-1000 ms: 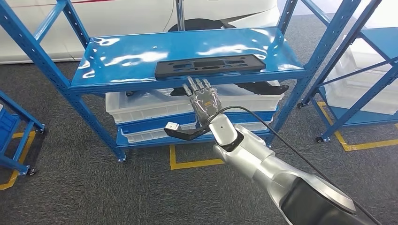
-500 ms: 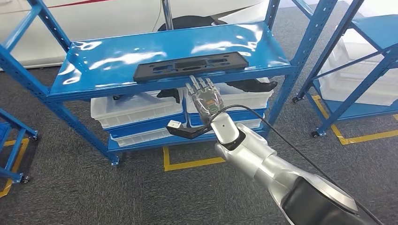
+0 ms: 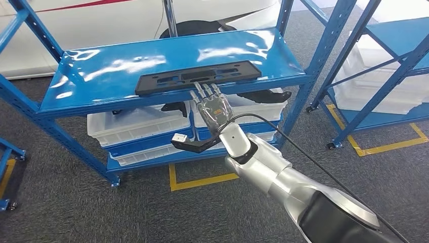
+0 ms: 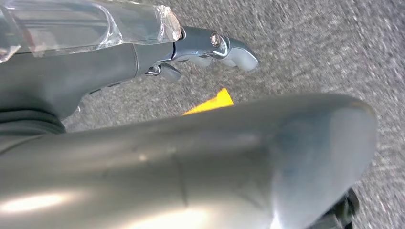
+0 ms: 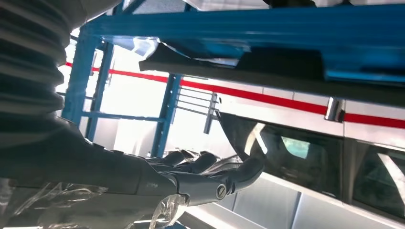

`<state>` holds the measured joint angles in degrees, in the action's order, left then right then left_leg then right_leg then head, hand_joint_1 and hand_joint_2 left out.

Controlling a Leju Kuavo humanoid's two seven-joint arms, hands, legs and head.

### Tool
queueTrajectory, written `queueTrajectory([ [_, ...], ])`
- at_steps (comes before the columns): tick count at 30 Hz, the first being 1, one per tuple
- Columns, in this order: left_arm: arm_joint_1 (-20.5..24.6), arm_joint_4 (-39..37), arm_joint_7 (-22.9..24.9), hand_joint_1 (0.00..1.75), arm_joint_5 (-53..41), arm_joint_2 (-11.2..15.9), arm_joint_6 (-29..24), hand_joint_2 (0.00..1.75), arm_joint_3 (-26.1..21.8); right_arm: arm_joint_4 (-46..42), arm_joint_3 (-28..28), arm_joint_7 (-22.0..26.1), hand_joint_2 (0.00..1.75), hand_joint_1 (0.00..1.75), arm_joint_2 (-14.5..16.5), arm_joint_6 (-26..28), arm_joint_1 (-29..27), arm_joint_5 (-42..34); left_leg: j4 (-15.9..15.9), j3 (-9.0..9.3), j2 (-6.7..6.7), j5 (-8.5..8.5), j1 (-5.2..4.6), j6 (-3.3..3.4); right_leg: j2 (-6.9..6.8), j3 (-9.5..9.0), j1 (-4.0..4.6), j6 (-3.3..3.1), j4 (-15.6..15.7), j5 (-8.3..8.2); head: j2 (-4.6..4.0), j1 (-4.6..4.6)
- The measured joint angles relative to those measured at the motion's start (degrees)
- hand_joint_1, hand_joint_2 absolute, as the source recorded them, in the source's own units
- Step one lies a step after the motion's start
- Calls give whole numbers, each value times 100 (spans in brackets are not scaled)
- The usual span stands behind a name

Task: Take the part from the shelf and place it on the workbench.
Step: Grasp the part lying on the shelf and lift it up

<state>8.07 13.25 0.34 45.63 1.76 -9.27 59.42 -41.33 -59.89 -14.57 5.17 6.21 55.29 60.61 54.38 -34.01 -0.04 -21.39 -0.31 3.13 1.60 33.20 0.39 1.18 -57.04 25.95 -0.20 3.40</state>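
black part (image 3: 198, 77), glossy blue shelf (image 3: 101, 76), white bins (image 3: 136, 121), grey speckled carpet (image 3: 76, 212).

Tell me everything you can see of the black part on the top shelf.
The black part is a long, flat, matte panel, plastic by its look, with several rectangular cut-outs along its length. It lies flat on the top blue shelf, along the front edge. The right hand, fingers extended, reaches forward just above the height of that edge; contact cannot be made out.

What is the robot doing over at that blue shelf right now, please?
It is reaching its right hand, fingers extended and holding nothing, toward the long black part lying along the front edge of the blue shelf. The fingertips are just above the height of that edge; the part is not yet gripped. White bins sit on the shelf below.
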Motion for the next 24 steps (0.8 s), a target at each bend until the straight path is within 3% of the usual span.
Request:
queueTrajectory([
  [1,3,0,-1,0,2,-2,-3,0,1,-8,-11,17,175,0,15,-2,2,2,-22,33,4,-2,21,22,-27,99,-2,29,-232,120,0,-4],
  [3,14,0,-1,0,5,-2,-10,0,5,-14,-48,56,175,0,37,-9,-16,3,-25,69,7,-30,31,54,-65,489,-34,72,-994,439,0,-12],
  [5,16,0,-1,0,8,-3,-13,0,10,-14,-88,100,175,0,53,-16,-66,1,-23,98,1,-61,36,53,-75,841,-64,107,-1547,561,0,-13],
  [6,12,0,-2,0,8,-4,-11,0,11,-14,-102,131,175,0,61,-17,-86,-3,-20,118,-3,-81,41,42,-83,868,-76,117,-1509,459,0,-13],
  [7,6,0,-2,0,9,-5,-10,0,11,-17,-110,166,175,0,73,-17,-97,-8,-16,147,-7,-107,48,24,-94,778,-88,121,-1248,261,0,-13],
  [9,0,0,-2,0,9,-6,-9,0,13,-24,-127,229,175,0,105,-18,-98,-15,-3,213,-8,-174,48,-35,-138,406,-96,119,-416,-170,0,-13],
  [10,7,-1,-1,0,9,-6,-9,0,15,-28,-138,253,175,0,129,-19,-93,-16,7,229,-7,-205,39,-69,-153,267,-94,102,-109,-286,0,-12],
  [11,15,-1,-1,0,9,-6,-9,0,21,-31,-152,271,175,0,148,-21,-91,-20,13,234,-5,-227,29,-100,-161,190,-88,79,62,-328,0,-12],
  [15,22,-2,-1,0,8,-6,-1,0,56,-38,-242,382,175,0,208,-75,-85,-68,132,185,5,-340,42,-194,-135,163,-80,-52,118,-294,0,-6],
  [17,24,-2,-2,0,6,-7,4,0,59,-42,-272,432,175,0,258,-91,-86,-90,674,-78,4,-592,58,-243,-129,138,-83,-103,123,-274,0,-1],
  [19,20,-1,-4,0,5,-9,7,0,60,-42,-306,462,175,0,304,-105,-100,-113,1507,-533,3,-866,65,-272,-128,113,-55,-138,123,-244,0,5],
  [20,14,-2,-5,0,5,-9,8,0,60,-42,-328,472,175,0,321,-113,-115,-120,1774,-716,2,-895,63,-271,-120,92,-36,-146,123,-226,0,7],
  [21,5,-2,-5,0,5,-9,8,0,60,-42,-351,480,175,0,334,-117,-131,-120,1828,-803,0,-814,58,-257,-111,64,-21,-151,122,-204,0,8],
  [22,-1,-2,-5,0,5,-9,9,0,61,-43,-369,486,175,0,344,-120,-142,-120,1639,-772,-2,-628,47,-232,-99,27,-12,-149,122,-180,0,9],
  [24,-8,-2,-5,0,5,-8,9,0,61,-47,-386,493,175,0,364,-121,-147,-124,837,-474,-10,-157,23,-181,-83,-55,0,-139,123,-123,0,9],
])
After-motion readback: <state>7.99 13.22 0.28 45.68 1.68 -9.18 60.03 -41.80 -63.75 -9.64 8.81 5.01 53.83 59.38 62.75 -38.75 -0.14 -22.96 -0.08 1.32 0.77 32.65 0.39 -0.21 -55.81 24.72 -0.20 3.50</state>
